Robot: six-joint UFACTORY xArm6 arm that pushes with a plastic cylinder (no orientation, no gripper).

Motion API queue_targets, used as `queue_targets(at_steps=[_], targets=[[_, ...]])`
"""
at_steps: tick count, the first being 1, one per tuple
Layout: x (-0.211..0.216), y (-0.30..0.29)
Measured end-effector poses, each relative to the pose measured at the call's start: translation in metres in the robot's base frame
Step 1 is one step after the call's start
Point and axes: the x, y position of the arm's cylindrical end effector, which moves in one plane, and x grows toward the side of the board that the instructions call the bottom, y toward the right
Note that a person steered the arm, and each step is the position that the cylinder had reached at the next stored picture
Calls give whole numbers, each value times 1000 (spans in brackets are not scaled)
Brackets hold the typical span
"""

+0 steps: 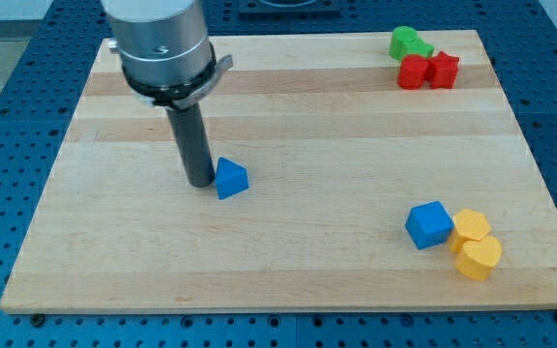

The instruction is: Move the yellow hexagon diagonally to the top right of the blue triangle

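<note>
Wooden board (288,261) on blue pegboard. No claw on this rig, just the rod; my tip (201,183) sits just left of the blue triangle (231,179), about touching. Yellow hexagon (471,226) is near right, between blue cube (428,224) and yellow heart (479,257). Far right: two green blocks (409,43), two red blocks (428,72).

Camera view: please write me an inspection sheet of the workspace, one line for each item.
Surface: wooden board, on a blue perforated table.
Job's things: yellow hexagon at the view's bottom right, touching blue cube and yellow heart; blue triangle left of centre.
Clutter: green cylinder, green star, red cylinder, red star, clustered at the view's top right.
Grippers: no claw; my tip just left of the blue triangle.
Cables: nothing seen.
Surroundings: grey floor beyond the table at top left, something red at the top right edge.
</note>
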Motion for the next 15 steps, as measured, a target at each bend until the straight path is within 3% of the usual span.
queue_targets(at_steps=[1, 4, 6, 7, 10, 13, 15], targets=[[60, 12], [132, 215], [139, 315], [114, 336], [22, 322], [36, 220], [-27, 157]])
